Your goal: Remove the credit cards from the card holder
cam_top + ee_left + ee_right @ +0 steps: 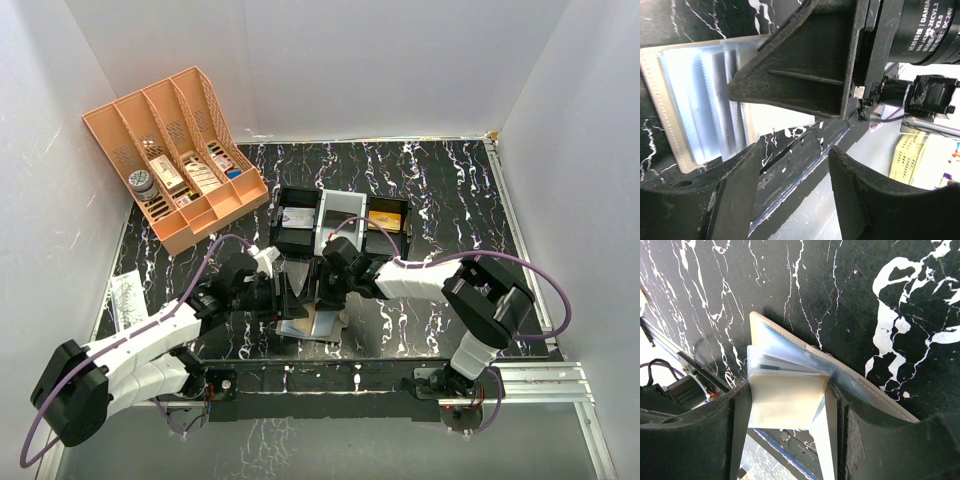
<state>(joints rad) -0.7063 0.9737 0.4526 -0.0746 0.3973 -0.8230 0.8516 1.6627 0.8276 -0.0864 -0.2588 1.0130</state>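
The card holder (312, 325) lies open near the table's front edge, between both grippers. In the left wrist view its grey-blue slotted inside (700, 100) faces up. In the right wrist view its clear sleeves (790, 357) fan up and a pale cream flap (785, 400) stands between my fingers. My right gripper (323, 290) (790, 387) is part shut and grips that flap by its side edges. My left gripper (287, 298) (795, 150) is open and empty beside the holder. An orange credit card (385, 218) and a grey one (293, 216) lie in the black tray. I cannot tell whether cards remain in the sleeves.
The black three-compartment tray (340, 197) stands just behind the grippers. A big orange lattice organiser (120, 125) with small items fills the back left corner. A white paper (122, 295) lies at the left edge. White walls close in three sides.
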